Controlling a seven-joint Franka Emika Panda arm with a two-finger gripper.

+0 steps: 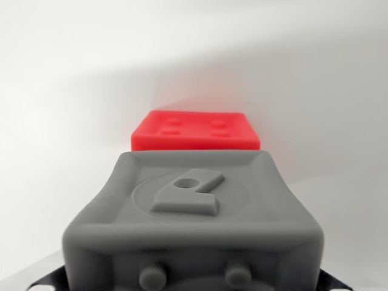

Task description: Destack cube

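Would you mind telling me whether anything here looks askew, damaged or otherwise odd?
Nothing stands out. The grey cube fills the foreground, upright and intact, with the red cube behind it on the white surface. The claw is barely visible.

A large grey cube [193,224] with rounded edges and a raised figure inside a circle on its upper face fills the lower wrist view, and just behind it a red cube [195,131] shows its top, marked with small square dimples.
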